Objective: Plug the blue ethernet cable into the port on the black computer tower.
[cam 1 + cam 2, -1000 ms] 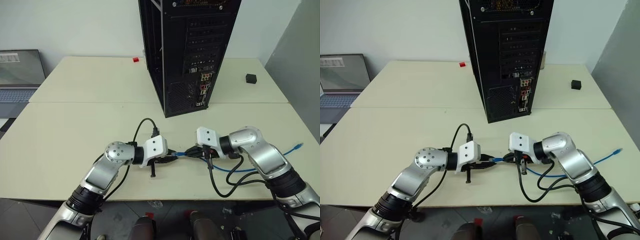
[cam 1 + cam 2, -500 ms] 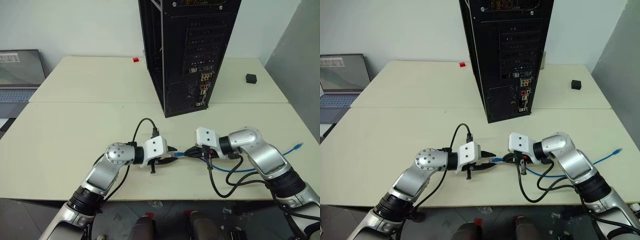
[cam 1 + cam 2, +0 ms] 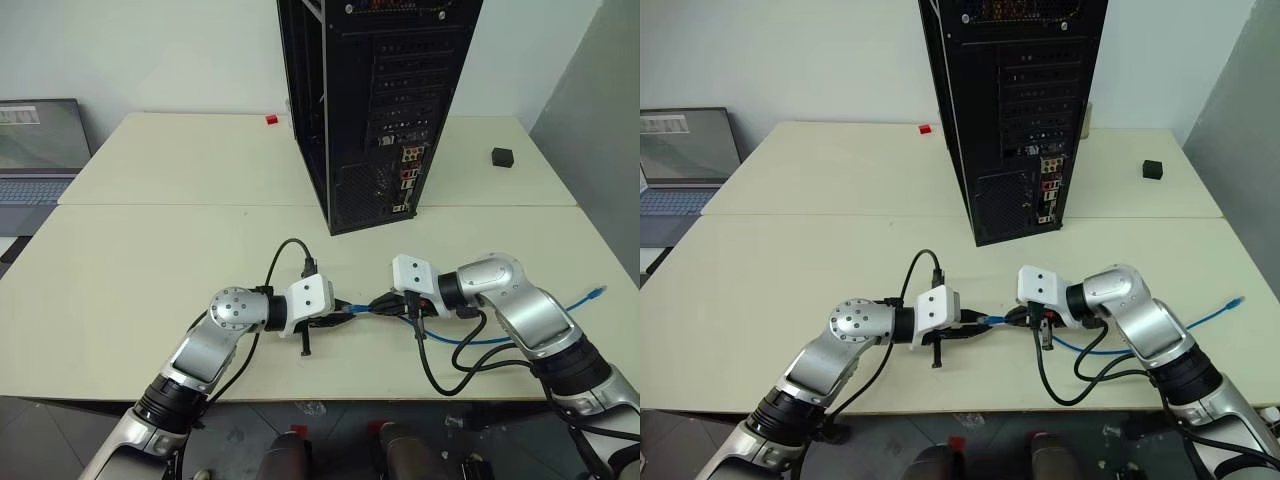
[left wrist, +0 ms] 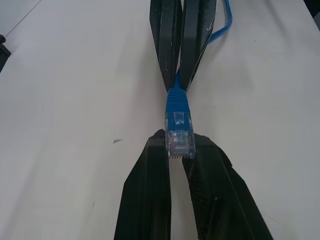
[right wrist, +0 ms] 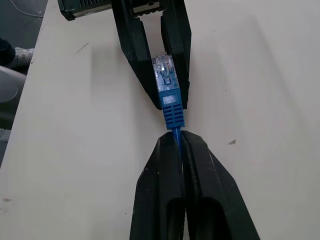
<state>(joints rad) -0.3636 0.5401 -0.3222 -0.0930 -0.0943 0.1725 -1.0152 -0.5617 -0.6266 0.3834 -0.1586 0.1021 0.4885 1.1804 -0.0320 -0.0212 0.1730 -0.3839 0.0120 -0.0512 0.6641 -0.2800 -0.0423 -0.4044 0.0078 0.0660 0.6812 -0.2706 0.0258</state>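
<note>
Between tapered matte-black fingers, left tool (image 4: 180,147) pinches the blue ethernet cable (image 4: 178,107) by its clear ribbed plug; right tool (image 5: 177,142) clamps the cord.

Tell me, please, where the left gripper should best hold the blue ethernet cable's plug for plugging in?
Probably on the blue boot just behind the clear plug, pinched across its flat sides from the rear. The right gripper holds the cord right behind it; the left gripper now covers the plug's tip, which must stay free.
</note>
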